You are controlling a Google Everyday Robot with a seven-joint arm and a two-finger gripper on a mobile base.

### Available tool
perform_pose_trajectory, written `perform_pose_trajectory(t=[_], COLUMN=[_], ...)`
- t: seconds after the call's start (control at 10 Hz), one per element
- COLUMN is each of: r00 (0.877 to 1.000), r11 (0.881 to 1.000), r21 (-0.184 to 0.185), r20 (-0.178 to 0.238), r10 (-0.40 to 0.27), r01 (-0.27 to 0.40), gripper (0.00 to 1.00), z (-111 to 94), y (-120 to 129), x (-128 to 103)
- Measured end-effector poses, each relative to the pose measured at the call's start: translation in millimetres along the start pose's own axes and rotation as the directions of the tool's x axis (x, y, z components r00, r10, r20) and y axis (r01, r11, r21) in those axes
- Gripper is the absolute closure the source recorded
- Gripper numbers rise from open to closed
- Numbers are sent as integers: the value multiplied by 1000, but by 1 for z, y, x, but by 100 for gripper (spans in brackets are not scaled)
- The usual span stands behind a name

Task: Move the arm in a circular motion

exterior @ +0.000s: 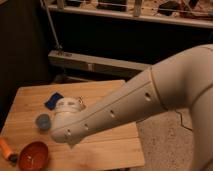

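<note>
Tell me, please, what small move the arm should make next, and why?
Probably swing the arm sideways along a gentle arc, keeping its height: its tip hangs above the wooden table, near the blue cup and orange bowl. The claw is hidden beneath the tip.
</note>
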Motion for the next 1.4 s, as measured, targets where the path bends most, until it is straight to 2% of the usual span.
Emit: perform_pose_trajectory(t=[0.2,0.3,0.4,0.5,0.7,0.8,0.9,1.2,1.4], r00=[993,978,964,943,877,836,805,748,731], r11=[993,977,962,939,867,821,786,727,713], r21=[24,47,63,84,141,170,187,194,179], r20=[3,13,20,27,29,36,47,71,54], r10=[118,209,264,333,479,548,591,659,681], r01=[-118,-210,-265,-334,-478,-545,-588,-659,-678], gripper=[35,35,35,35,35,35,35,35,35], z=[1,-1,-2,-4,-5,-8,-13,-25,-22], y=[-47,-86,-113,-148,-223,-264,-294,-334,-332], x=[20,28,31,35,39,36,23,-36,-74])
